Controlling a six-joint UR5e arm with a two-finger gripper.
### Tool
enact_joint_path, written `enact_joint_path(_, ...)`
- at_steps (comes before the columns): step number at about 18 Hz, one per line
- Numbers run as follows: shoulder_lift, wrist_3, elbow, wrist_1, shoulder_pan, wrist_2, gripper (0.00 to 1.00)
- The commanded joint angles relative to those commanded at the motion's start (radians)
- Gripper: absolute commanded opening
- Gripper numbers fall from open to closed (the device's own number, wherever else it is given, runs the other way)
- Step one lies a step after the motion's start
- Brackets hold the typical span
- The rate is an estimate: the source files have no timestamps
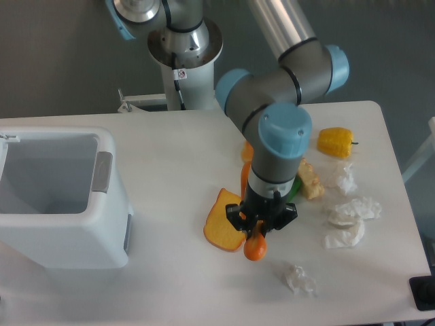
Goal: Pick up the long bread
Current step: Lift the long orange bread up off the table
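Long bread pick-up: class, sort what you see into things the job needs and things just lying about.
Needed for the job:
- long bread, held in the claw
- claw, shut on it

Lying about:
- toast slice
- yellow pepper
- crumpled white paper
- white bin
- pale yellow chunk

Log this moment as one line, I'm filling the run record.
gripper: shut on long bread | bread: tilted steeply, beside toast slice | bin: left

Long bread (254, 248) mostly hidden behind the arm's wrist, gripper (257, 229) fingers possibly closed on it, dark object (425, 292) cut off at lower right edge
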State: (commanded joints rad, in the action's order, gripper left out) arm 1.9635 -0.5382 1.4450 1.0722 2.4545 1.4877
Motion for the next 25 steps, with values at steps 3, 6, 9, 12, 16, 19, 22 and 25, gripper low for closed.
enact_joint_path(3,-0.005,-0.052,-0.015,-0.002,-0.023,0.026,0.2)
enact_joint_path(6,-0.009,-0.144,-0.017,0.0,-0.043,0.028,0.2)
enact_joint_path(9,-0.037,-0.207,-0.034,0.003,-0.052,0.026,0.2)
enact_joint_path(12,-0.074,-0.266,-0.035,0.0,-0.077,0.013,0.2)
enact_joint_path(16,-0.113,-0.298,-0.025,0.003,-0.095,-0.038,0.2)
enact_joint_path(19,-0.133,-0.318,-0.025,0.023,-0.089,-0.058,0.2)
enact_joint_path(22,-0.14,-0.318,-0.011,0.06,-0.083,-0.053,0.2)
enact_joint_path(25,-0.158,-0.318,0.023,0.055,-0.071,-0.061,0.21)
